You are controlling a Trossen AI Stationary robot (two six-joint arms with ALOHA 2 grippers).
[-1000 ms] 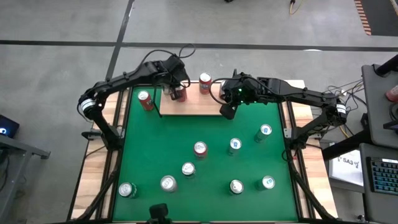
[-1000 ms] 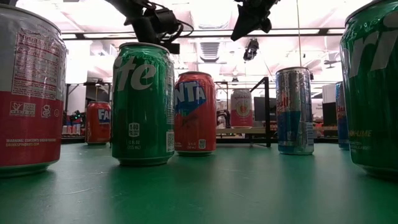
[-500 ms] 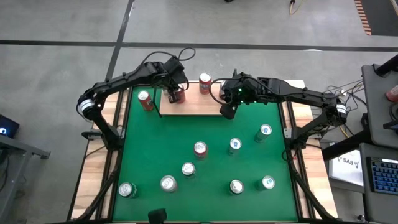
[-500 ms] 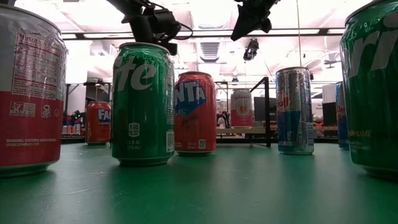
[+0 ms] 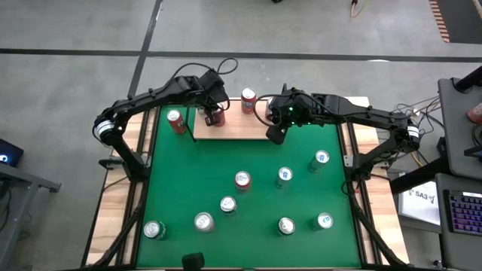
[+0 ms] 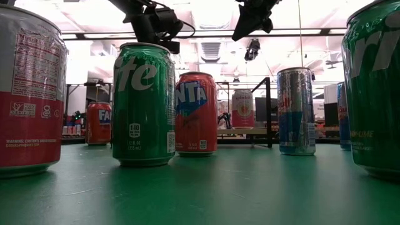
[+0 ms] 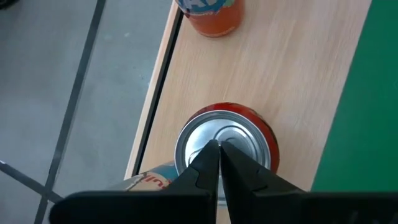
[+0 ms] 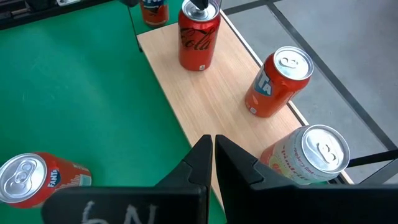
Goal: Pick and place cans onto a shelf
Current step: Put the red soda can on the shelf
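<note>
A robotics lab or workshop: the green table stands on a bare grey concrete floor marked with dark lines. A desk with a keyboard sits beside it, and the low view shows bright ceiling lights over an open hall.

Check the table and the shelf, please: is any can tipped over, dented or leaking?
Nothing stands out. The cans in view on the green table and on the shelf all stand upright. No dents or spilled liquid show.
</note>
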